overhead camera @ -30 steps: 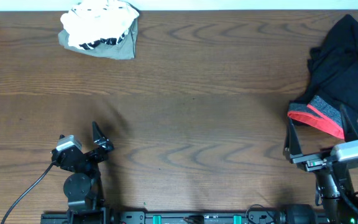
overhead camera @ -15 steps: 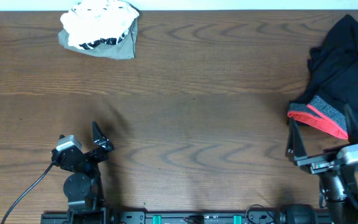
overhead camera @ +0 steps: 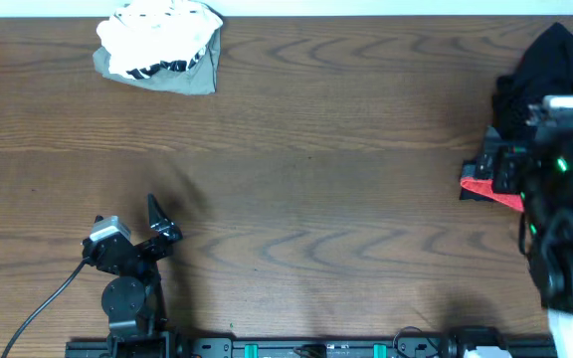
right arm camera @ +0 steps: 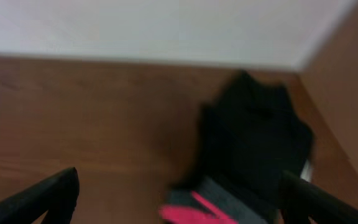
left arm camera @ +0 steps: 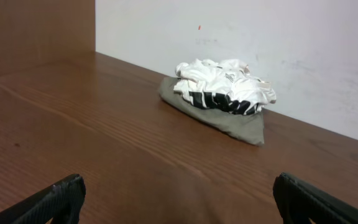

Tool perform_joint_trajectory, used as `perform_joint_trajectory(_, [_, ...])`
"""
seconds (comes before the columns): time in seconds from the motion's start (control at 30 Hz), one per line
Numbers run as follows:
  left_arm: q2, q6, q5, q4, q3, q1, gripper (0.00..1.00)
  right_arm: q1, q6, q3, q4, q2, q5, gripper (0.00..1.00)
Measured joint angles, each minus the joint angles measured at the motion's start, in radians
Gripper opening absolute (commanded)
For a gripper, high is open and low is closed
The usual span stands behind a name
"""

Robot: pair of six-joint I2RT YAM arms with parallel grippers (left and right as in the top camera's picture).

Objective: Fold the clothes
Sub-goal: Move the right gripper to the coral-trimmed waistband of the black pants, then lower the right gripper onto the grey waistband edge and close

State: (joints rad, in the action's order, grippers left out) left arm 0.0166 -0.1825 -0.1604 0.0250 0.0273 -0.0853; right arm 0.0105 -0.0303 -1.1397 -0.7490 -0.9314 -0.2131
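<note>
Clothes on the worktop (overhead camera: 316, 149), in two heaps well apart.

**Position.** Black garment (overhead camera: 553, 55) bunched at the far right corner, partly hidden overhead by the right arm (overhead camera: 555, 199). Its grey band (right arm camera: 225, 194) and coral edge (overhead camera: 483, 189) lie at the near end. White garment (left arm camera: 225, 87), with a black printed patch, sits crumpled on top of an olive garment (left arm camera: 232, 123) at the far left, near the wall (left arm camera: 260, 37).

**Fingers.** Left fingers (left arm camera: 55, 199) spread wide and empty, well above bare wood, well short of the white heap. Right fingers (right arm camera: 42, 193) also spread wide and empty, hovering above the coral edge; contact with the cloth cannot be seen.

**Handling (judged).** Light, limp fabric with no stiffness; it will drape and sag from any pinch and drag easily over the smooth wood; not fragile. The banded hem looks thicker and should give the surest hold. Take it near one corner of the coral edge, since a mid-heap pinch would likely gather several layers.

**Orientation (judged).** The black garment's long axis runs roughly far to near along the right side; hem end towards the robot and slightly left, bulk towards the far corner; its exact outline is lost in folds. The left heap shows no clear axis; the olive piece tapers to a point on its right in the left wrist view.
</note>
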Motion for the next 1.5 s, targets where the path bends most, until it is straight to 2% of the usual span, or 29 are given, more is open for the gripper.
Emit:
perform_joint_trajectory(0.23, [0.0, 0.0, 0.0, 0.0, 0.0, 0.0, 0.98, -0.003, 0.013, 0.0, -0.086, -0.17, -0.092, 0.99])
perform_joint_trajectory(0.43, [0.0, 0.0, 0.0, 0.0, 0.0, 0.0, 0.98, -0.074, 0.166, 0.0, -0.103, -0.283, -0.2, 0.99])
perform_joint_trajectory(0.6, [0.0, 0.0, 0.0, 0.0, 0.0, 0.0, 0.98, -0.166, 0.273, 0.0, -0.064, -0.345, -0.228, 0.99])
perform_joint_trajectory(0.7, [0.0, 0.0, 0.0, 0.0, 0.0, 0.0, 0.98, -0.181, 0.267, 0.0, -0.01, -0.373, -0.219, 0.99])
perform_joint_trajectory(0.93, [0.0, 0.0, 0.0, 0.0, 0.0, 0.0, 0.98, -0.182, -0.06, -0.002, 0.049, -0.442, -0.204, 0.99])
perform_joint_trajectory(1.0, [0.0, 0.0, 0.0, 0.0, 0.0, 0.0, 0.98, -0.181, -0.16, -0.004, 0.026, -0.469, -0.203, 0.99])
perform_joint_trajectory(1.13, [0.0, 0.0, 0.0, 0.0, 0.0, 0.0, 0.98, -0.181, -0.446, -0.005, -0.132, -0.521, -0.221, 0.99])
perform_joint_trajectory(1.27, [0.0, 0.0, 0.0, 0.0, 0.0, 0.0, 0.98, -0.181, -0.668, -0.005, -0.158, -0.534, -0.29, 0.99])
perform_joint_trajectory(1.5, [0.0, 0.0, 0.0, 0.0, 0.0, 0.0, 0.98, -0.206, -0.885, -0.005, -0.146, -0.534, -0.388, 0.99])
